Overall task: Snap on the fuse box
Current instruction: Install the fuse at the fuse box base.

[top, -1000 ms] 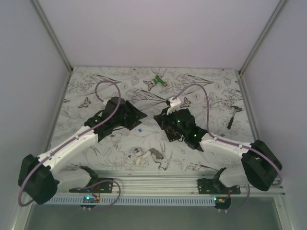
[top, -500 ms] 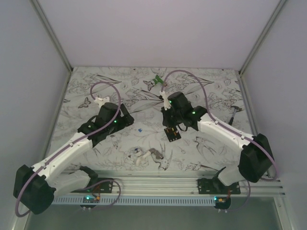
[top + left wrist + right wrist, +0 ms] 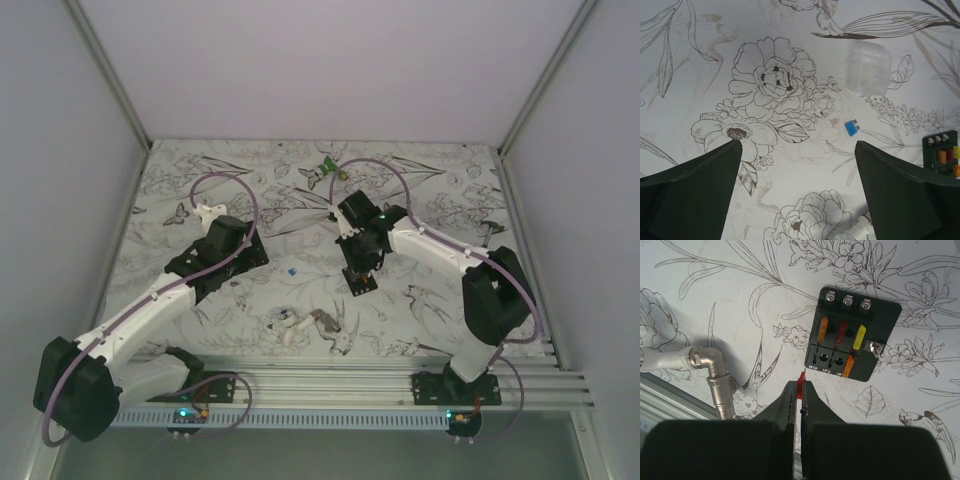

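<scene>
Two grippers, two states: the right gripper [image 3: 799, 392] is pinched shut on a small red fuse [image 3: 800, 381] that pokes out past its tips; the left gripper [image 3: 797, 150] stands wide with nothing between the fingers. The fuse box [image 3: 852, 335] lies flat just ahead and right of the right tips, apart from them, slotted face up; orange, red and yellow fuses are seated, some slots look empty. From the left gripper the box is far right; a blue fuse [image 3: 852, 128] lies ahead-right, a clear cover [image 3: 869, 67] further ahead.

Risks, as judged:
- fuse sits off-line from the slots; a skewed push could miss or bend it
- nothing holds the box; it may slide or tip under press
- a metal elbow fitting [image 3: 715, 367] left of the tips could get clipped
</scene>
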Available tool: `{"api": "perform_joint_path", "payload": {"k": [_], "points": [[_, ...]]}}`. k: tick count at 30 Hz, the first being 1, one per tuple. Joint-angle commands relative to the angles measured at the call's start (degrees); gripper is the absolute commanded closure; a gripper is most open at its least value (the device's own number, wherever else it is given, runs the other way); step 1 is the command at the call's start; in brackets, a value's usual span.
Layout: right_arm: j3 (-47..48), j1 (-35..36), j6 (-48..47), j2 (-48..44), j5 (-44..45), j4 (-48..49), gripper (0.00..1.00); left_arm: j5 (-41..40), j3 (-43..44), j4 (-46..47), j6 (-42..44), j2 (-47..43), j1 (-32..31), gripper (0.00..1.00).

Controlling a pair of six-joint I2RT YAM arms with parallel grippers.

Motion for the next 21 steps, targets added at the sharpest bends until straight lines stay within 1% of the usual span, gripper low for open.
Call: {"api": "perform_joint_path", "payload": {"k": [1,7,13,21], "points": [[3.64,-0.41,-0.85,2.66,0.81,-3.68,1.00,-1.01,-0.23,-1.88,1.61,2.08,1.47,0.00],[3.40,-0.59,-0.59,3.34,3.43,-3.10,1.00,-0.36,-0.05,-1.97,1.37,3.51,2.50,0.00],[1.61,-1.61,-0.65,4.32,2.53,-1.06,1.00,0.41,0.14,-2.03,1.35,4.40,2.87,0.00],[-1.20,-3.48,0.46,4.47,-0.82,3.06,1.00,0.99,0.33,-2.06,1.13,4.84,3.14,0.01]]}}
